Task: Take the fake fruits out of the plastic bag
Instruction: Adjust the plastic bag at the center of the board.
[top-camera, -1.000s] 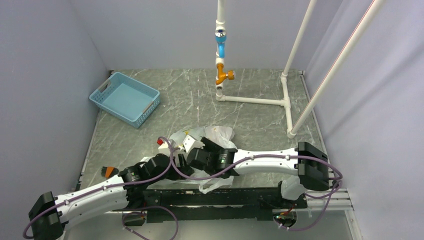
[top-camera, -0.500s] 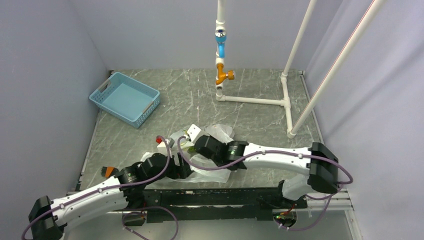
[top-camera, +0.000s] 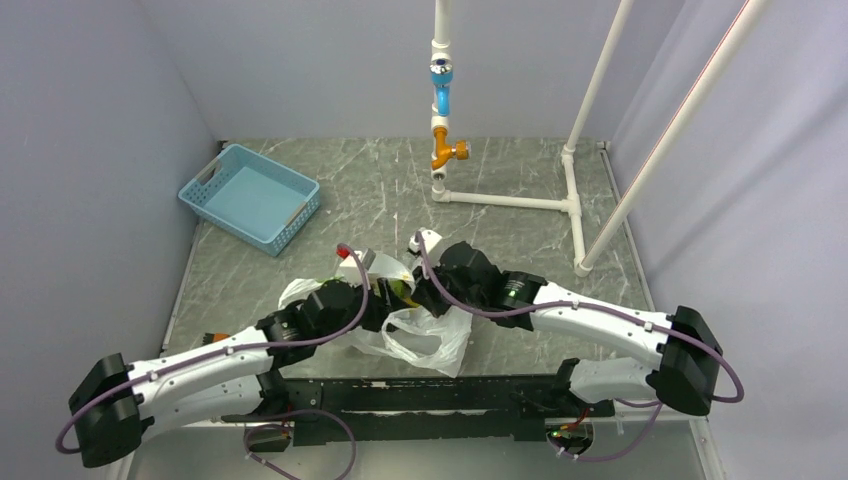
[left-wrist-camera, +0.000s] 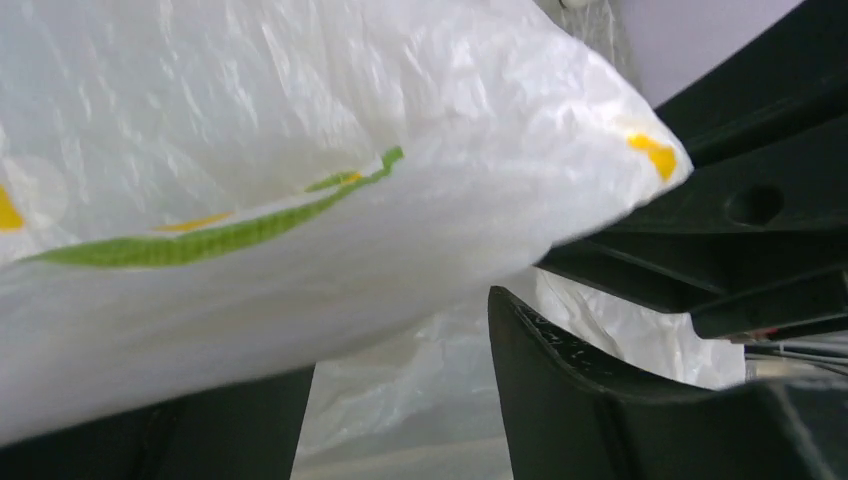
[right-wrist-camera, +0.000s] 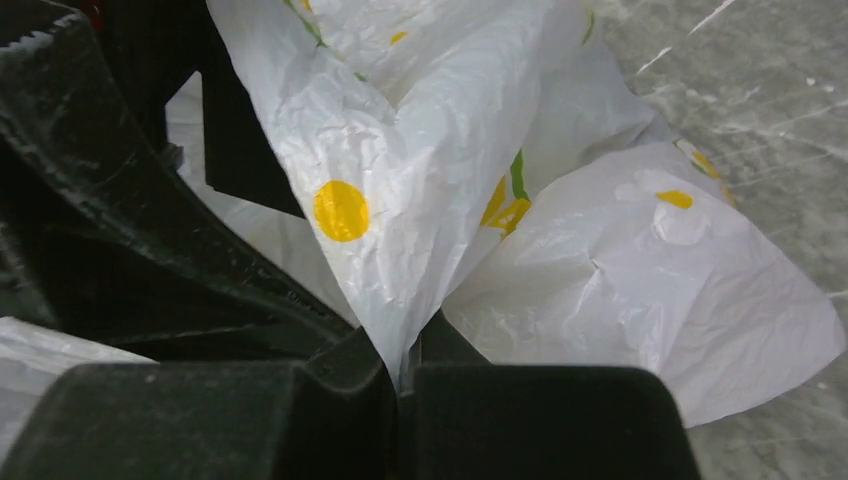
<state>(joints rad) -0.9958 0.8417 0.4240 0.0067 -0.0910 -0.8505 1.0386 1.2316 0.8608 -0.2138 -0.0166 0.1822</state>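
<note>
The plastic bag (top-camera: 425, 340), crinkly white film with yellow and green prints, lies crumpled near the table's front middle. My right gripper (top-camera: 425, 288) is at its far edge. In the right wrist view this gripper (right-wrist-camera: 405, 365) is shut, pinching a fold of the bag (right-wrist-camera: 620, 260) between its fingertips. My left gripper (top-camera: 385, 297) sits just left of it, against the bag. In the left wrist view its jaws (left-wrist-camera: 400, 340) stand apart, with a bulging fold of bag (left-wrist-camera: 300, 120) lying over the left finger. A yellow-green fake fruit shows through the bag's opening between the grippers.
A blue lattice basket (top-camera: 250, 195) stands at the back left. A white pipe frame (top-camera: 510, 201) with a blue and orange valve (top-camera: 441, 150) rises at the back centre and right. A small orange and black item (top-camera: 211, 340) lies by the front left edge.
Both arms rose higher over the table. My right gripper closed on the bag's film and drew it up a little. My left gripper followed up to the bag, its jaws narrowing.
</note>
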